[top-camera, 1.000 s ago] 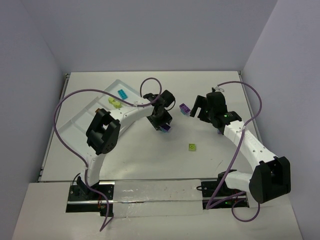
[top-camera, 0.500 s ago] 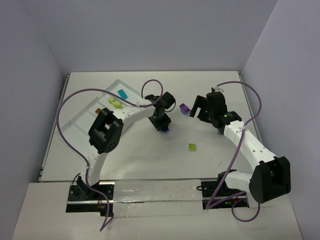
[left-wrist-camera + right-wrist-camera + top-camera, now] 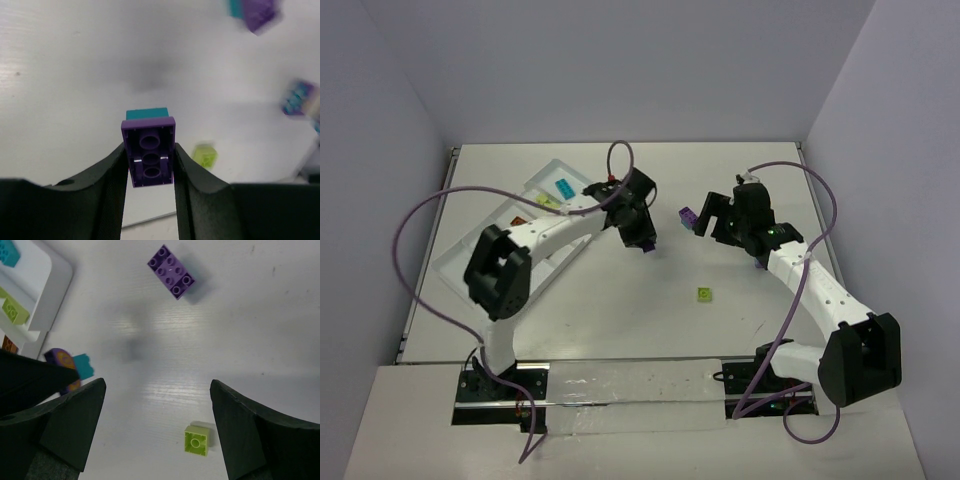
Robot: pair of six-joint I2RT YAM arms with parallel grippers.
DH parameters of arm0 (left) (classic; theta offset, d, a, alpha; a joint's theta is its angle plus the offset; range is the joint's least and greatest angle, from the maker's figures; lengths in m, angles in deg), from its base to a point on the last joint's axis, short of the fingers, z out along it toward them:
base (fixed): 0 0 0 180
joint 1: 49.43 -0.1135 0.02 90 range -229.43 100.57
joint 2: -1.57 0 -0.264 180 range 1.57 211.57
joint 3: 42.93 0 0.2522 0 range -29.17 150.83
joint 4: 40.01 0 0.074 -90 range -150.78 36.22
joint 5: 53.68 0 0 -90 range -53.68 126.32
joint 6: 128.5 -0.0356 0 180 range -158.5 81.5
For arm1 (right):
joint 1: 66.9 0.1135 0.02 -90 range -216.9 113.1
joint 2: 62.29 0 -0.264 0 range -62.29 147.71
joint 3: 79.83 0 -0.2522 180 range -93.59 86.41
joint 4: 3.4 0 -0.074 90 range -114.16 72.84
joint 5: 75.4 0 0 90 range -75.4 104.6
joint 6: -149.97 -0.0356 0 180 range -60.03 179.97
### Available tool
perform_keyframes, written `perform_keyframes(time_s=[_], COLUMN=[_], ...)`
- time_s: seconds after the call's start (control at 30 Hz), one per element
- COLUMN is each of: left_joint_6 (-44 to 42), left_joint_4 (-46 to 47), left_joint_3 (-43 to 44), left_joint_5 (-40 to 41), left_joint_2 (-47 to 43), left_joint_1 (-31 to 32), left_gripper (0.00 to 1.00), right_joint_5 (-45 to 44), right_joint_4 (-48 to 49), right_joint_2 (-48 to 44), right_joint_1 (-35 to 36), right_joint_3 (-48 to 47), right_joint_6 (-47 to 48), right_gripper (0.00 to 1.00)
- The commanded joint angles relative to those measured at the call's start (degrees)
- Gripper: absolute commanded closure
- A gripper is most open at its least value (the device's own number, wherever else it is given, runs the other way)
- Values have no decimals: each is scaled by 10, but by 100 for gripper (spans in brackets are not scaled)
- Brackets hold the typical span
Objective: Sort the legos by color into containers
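Note:
My left gripper (image 3: 640, 237) is shut on an oblong purple lego (image 3: 149, 157) with a teal lego (image 3: 146, 113) stuck to its far end, held above the table just right of the white tray (image 3: 470, 245). The same stack shows in the right wrist view (image 3: 82, 366). My right gripper (image 3: 712, 222) is open and empty above the table (image 3: 157, 435). A purple oblong lego (image 3: 688, 216) lies beside it, and shows in the right wrist view (image 3: 171, 271). A lime lego (image 3: 703, 294) lies on the table in front, between the open fingers (image 3: 196, 440).
The tray's compartments hold a teal lego (image 3: 563, 186), a lime lego (image 3: 548, 203) and an orange-brown lego (image 3: 518, 222). The tray's corner (image 3: 55, 285) is at the left of the right wrist view. Purple cables loop over both arms.
My left arm has swung left and its gripper has lifted the purple-and-teal stack a little. The right arm has barely moved.

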Motion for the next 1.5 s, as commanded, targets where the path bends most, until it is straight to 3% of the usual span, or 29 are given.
perform_keyframes(time_s=[0.0, 0.1, 0.27, 0.5, 0.67, 1.1, 1.27, 1.33, 1.47], left_joint_6=[-144, -166, -244, -229, -264, -270, -273, -275, -279], left_joint_4=[226, 365, 384, 502, 461, 474, 472, 464, 452], left_joint_3=[-123, -197, -197, -240, -225, -232, -230, -228, -226], left_joint_5=[-197, -317, -470, -615, -619, -647, -651, -646, -647], left_joint_2=[-165, -246, -264, -288, -290, -310, -312, -309, -303], left_joint_1=[-78, -127, -154, -156, -157, -157, -157, -157, -157], left_gripper=[100, 100, 100, 100, 100, 100, 100, 100, 100], right_joint_5=[89, 134, 304, 459, 478, 567, 577, 581, 596], right_joint_4=[5, 17, 105, 315, 346, 476, 484, 494, 511], right_joint_2=[11, 0, -54, -96, -85, -15, -4, 1, 10], right_joint_1=[-4, -4, -2, 4, 5, 13, 24, 26, 32], right_joint_3=[-37, -49, -33, 39, 27, 33, 28, 26, 22], right_joint_6=[43, 61, 88, -3, -21, -109, -111, -121, -141], right_gripper=[8, 7, 7, 5, 9, 17, 28, 38, 44])
